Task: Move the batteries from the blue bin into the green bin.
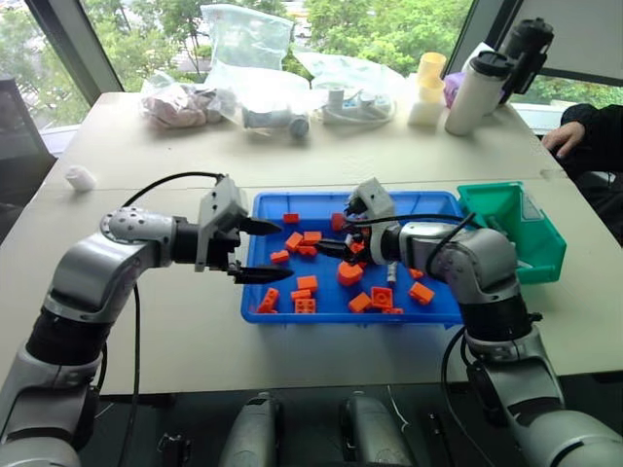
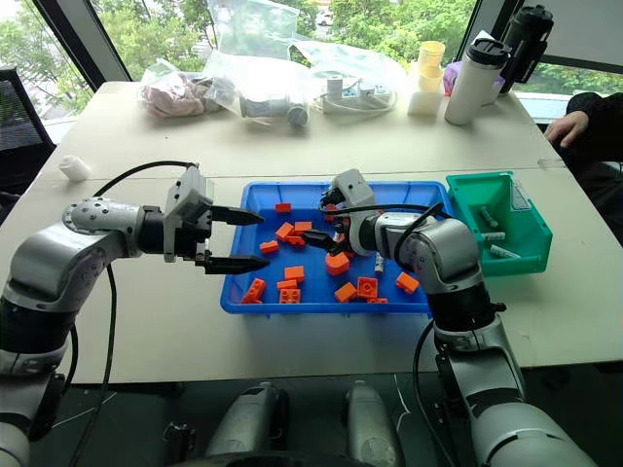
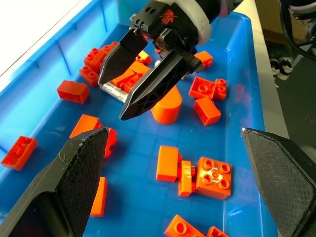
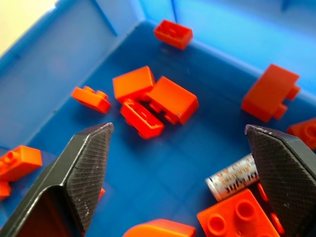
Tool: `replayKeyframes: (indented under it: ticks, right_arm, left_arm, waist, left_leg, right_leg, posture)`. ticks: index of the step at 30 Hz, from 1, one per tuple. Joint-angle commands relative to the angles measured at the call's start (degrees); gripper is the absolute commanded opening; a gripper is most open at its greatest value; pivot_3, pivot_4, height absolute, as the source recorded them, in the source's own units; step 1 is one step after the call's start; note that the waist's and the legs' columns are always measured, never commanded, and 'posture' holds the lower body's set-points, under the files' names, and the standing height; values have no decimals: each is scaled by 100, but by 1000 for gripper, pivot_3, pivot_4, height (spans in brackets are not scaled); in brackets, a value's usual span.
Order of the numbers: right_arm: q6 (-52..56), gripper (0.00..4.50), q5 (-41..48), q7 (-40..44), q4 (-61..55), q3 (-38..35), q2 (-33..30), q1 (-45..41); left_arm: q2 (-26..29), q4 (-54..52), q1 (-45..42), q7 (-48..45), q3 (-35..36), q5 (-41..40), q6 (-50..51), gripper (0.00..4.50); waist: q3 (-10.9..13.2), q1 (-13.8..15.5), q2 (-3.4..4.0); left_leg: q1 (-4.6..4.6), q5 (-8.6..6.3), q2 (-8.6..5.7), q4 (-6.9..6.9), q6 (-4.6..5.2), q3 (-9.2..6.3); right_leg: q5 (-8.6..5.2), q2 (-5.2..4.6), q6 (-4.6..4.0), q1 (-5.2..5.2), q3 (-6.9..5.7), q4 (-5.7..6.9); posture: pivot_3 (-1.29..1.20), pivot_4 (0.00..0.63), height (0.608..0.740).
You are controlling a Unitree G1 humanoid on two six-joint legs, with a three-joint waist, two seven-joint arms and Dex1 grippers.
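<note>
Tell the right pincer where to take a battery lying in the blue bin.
Probably across the battery's round middle, coming from above. It lies flat on the blue bin floor, an orange brick against one side, so the open right pincer should straddle it crosswise.

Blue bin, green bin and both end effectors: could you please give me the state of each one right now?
Blue bin: holds orange bricks and two batteries.
Green bin: batteries already inside.
Left end effector: open, empty, at the blue bin's edge.
Right end effector: open, empty, over the bricks.
</note>
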Motion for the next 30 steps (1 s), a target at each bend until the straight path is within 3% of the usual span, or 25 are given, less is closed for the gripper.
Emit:
replayKeyframes:
  ticks: [1, 14, 30]
  right_arm:
    - [-9, 4414, -133, 21, 40, 39, -88, -178]
    - [-86, 4414, -491, -10, 208, 147, -107, -194]
    - [-5, 4414, -586, 2, -401, 148, -339, -55]
  left_arm:
    - [-18, -238, 49, 147, 243, -124, 6, 4500]
    - [-98, -292, 158, 377, 232, -222, -66, 4500]
    - [-230, -348, 200, 464, 193, -241, -68, 4500]
  waist:
    - [0, -5, 0]
    - [0, -1, 0]
    - [0, -4, 0]
  left_leg:
    - [0, 0, 0, 0, 0, 0]
    - [1, 0, -1, 0, 0, 1]
    - [0, 0, 0, -1, 0, 1]
  right_leg:
    - [0, 0, 0, 0, 0, 0]
    - [0, -1, 0, 0, 0, 1]
    - [0, 0, 0, -1, 0, 0]
  posture:
    - [0, 150, 740]
    - [0, 150, 740]
    - [0, 150, 740]
